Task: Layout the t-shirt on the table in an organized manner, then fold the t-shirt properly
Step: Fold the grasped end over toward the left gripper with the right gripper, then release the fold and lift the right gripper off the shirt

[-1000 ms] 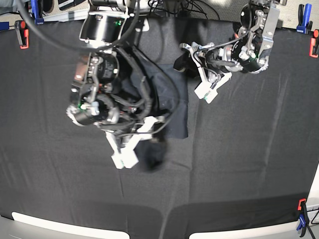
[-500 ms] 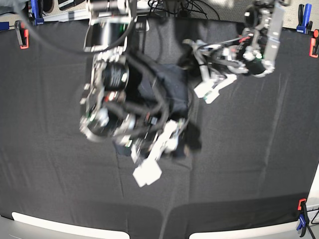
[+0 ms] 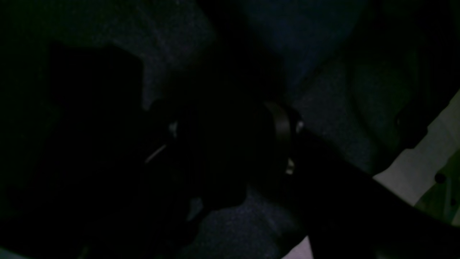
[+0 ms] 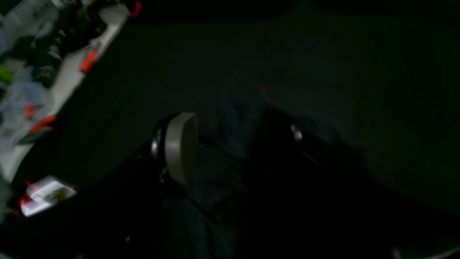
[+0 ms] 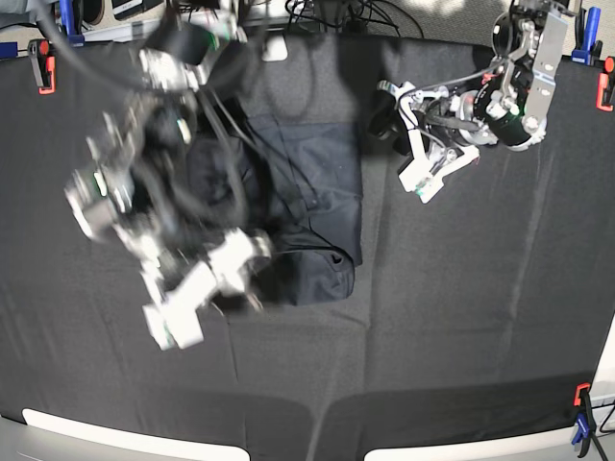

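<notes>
The dark navy t-shirt [image 5: 322, 182] lies in a folded block on the middle of the table [image 5: 480, 317], its lower edge bunched into a thick roll [image 5: 312, 274]. My right gripper [image 5: 207, 288] hangs blurred at the shirt's lower left corner. Its dark fingers [image 5: 176, 322] stand wide apart with nothing held. In the right wrist view the right gripper [image 4: 237, 140] is open over navy t-shirt fabric [image 4: 230, 118]. My left gripper [image 5: 410, 142] hovers open just right of the shirt's top corner. The left wrist view is very dark; there the left gripper [image 3: 230, 135] spreads over black cloth.
Red and blue clamps hold the cloth at the far left corner [image 5: 41, 63], the far right corner [image 5: 582, 38] and the near right corner [image 5: 581, 423]. Cables [image 5: 327, 14] run along the far edge. Pale table edge strips [image 5: 125, 440] show at the front.
My right gripper has swung from the shirt's lower edge out to the left and opened wider, leaving a bunched roll of fabric there. The left gripper has drifted slightly right.
</notes>
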You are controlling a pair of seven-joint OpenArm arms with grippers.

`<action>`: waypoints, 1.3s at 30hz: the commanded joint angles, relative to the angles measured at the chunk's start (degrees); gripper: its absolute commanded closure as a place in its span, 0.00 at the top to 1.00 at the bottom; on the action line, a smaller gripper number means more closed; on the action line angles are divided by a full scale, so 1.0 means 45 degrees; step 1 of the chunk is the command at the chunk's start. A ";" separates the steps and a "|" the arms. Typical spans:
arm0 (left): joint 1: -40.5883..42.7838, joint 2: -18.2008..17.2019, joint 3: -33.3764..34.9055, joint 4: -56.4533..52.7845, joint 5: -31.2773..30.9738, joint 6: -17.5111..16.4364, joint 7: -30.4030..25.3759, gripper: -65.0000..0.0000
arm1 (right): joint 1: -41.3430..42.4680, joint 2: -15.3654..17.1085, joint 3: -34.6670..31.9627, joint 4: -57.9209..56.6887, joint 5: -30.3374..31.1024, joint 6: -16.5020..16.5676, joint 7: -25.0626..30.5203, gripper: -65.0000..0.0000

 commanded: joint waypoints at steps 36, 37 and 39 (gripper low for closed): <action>-0.0131 -0.0068 -0.0058 0.0257 -0.0219 0.0044 -0.0262 0.40 | -0.2895 0.0646 -0.0345 0.0350 -0.2676 -0.0529 0.3439 0.48; -0.0131 -0.0068 -0.0058 0.0257 -0.0219 0.0044 -0.0262 0.40 | -0.2900 0.0641 -0.0452 0.0345 -0.2681 -0.0529 0.3439 0.48; -0.0126 -0.0068 -0.0058 0.0257 -0.0219 0.0044 -0.0262 0.40 | -0.2895 0.0641 -0.0573 0.0291 -0.2686 -0.0554 0.3444 0.48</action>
